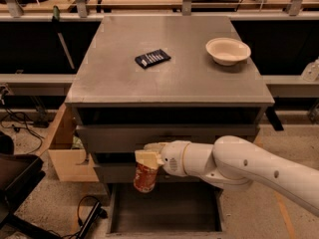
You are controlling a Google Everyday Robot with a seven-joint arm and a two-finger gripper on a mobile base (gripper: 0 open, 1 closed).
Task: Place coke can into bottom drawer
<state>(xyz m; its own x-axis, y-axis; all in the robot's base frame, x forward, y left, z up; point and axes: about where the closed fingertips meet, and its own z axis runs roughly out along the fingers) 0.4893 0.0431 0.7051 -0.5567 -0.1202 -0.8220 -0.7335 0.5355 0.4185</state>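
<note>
The coke can (145, 177), orange-red with pale markings, hangs upright from my gripper (148, 158), which is shut on its top. The white arm reaches in from the lower right. The can is in front of the cabinet's middle drawer front, just above the back left part of the bottom drawer (164, 210). That drawer is pulled out, a wide shallow grey tray, and nothing shows inside it.
On the grey cabinet top (114, 78) lie a black flat packet (152, 58) and a pale bowl (228, 50). A wooden box (65, 153) stands left of the cabinet. Cables and a black object (89, 218) lie on the floor at left.
</note>
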